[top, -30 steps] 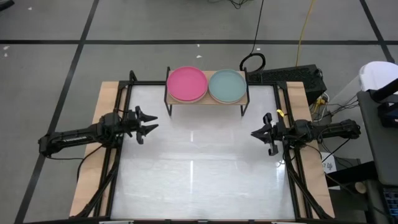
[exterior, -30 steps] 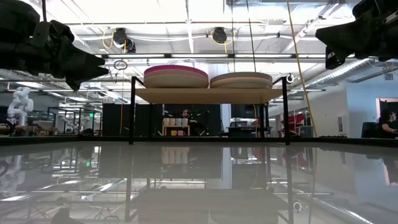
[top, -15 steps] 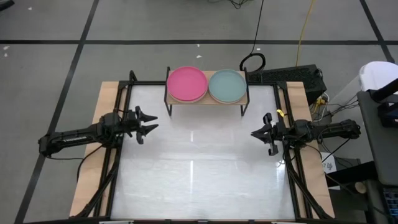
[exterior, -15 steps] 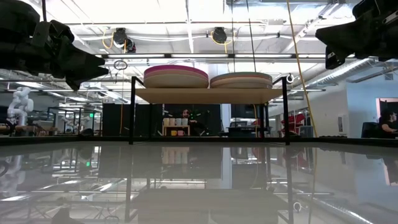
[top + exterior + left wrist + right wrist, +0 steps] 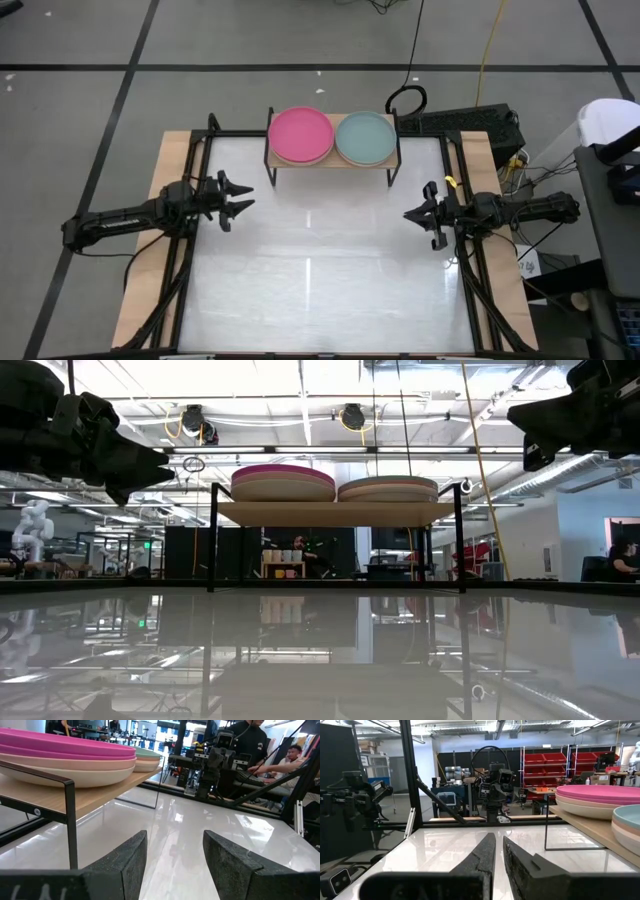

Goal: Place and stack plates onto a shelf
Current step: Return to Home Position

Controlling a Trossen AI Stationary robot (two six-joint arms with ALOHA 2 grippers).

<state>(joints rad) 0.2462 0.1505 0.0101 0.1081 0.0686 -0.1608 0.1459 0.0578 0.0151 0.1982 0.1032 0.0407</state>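
Two stacks of plates rest on the shelf at the table's far edge: a magenta-topped stack on the left and a teal-topped stack on the right. In the low view the magenta-topped stack and the teal-topped stack sit side by side on the wooden board. My left gripper hovers open at the table's left side, pointing level. My right gripper hovers shut at the right side. Both are empty and well clear of the shelf.
The white tabletop lies bare between the arms. Black frame rails run along the left side and the right side. A black cable loop and equipment lie behind the shelf. People sit in the room beyond the table.
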